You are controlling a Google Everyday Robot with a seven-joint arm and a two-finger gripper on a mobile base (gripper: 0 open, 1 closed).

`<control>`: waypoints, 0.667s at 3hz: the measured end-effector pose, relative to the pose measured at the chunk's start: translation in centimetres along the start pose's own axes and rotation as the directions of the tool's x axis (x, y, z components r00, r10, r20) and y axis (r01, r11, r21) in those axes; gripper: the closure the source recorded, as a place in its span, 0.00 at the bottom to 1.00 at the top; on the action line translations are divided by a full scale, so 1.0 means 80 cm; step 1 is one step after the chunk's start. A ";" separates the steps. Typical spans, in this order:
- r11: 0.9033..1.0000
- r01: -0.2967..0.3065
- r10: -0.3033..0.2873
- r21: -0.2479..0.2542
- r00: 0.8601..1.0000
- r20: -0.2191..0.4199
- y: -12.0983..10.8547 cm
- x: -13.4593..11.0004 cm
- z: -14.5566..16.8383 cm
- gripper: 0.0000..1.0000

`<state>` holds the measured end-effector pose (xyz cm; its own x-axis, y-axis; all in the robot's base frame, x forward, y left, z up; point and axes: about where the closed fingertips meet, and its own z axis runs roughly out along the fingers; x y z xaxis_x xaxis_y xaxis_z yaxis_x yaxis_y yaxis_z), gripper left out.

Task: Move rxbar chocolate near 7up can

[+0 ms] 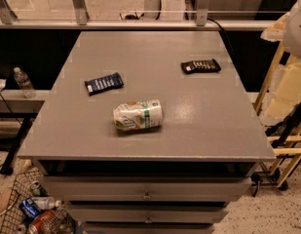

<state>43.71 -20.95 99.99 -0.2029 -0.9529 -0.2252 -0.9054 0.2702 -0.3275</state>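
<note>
The rxbar chocolate (201,66) is a flat black wrapper with pale lettering, lying on the grey tabletop (150,43) at the right rear. The 7up can (138,115), white and green and dented, lies on its side near the middle front of the table. The bar is well apart from the can, up and to the right of it. My gripper, a pale rounded shape (297,28), shows at the top right edge, beyond the table's right side.
A dark blue bar wrapper (103,83) lies left of centre, just behind the can. Drawers (146,189) sit under the tabletop. A water bottle (24,82) stands on a shelf at left. A wire basket (23,213) of cans sits bottom left. A wooden frame (281,111) stands right.
</note>
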 end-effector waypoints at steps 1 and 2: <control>1.000 0.000 0.000 0.000 1.000 0.000 0.000 0.000 0.000 0.00; 1.000 0.026 -0.026 0.009 0.997 0.066 -0.021 -0.011 0.009 0.00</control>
<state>45.70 -20.48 100.12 -0.1540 -0.9485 -0.2767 -0.9071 0.2468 -0.3411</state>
